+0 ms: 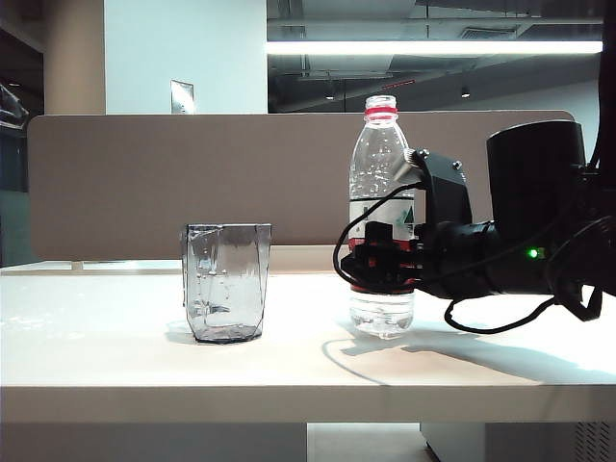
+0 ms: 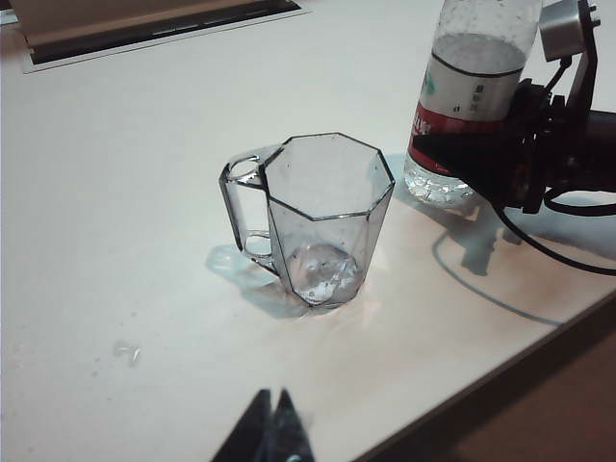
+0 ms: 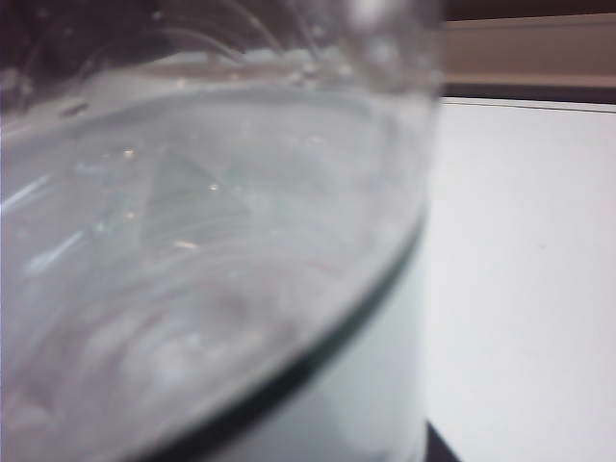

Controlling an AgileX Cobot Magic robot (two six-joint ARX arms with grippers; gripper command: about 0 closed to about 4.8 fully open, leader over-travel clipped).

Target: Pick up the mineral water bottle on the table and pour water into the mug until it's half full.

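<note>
Standing upright on table [image 1: 115,356], mineral water bottle [image 1: 382,183] uncapped, not lifted; right gripper [image 1: 385,268] level at label band, fingers around bottle, firm grip not confirmed; mug [image 2: 325,221] just beside, upright, appears empty; left gripper [image 2: 269,433] hovers near mug, fingertips together, holding nothing; judged stage: grasp under way; lift, tilt, pour to half remain.

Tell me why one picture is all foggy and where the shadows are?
Right wrist view: the mineral water bottle sits so close to the camera that it blurs. Exterior view: the right tool is at the bottle and throws a dark shadow on the table; a ceiling light glares. Left wrist view: sharp, with the mug casting a pale shadow.
</note>
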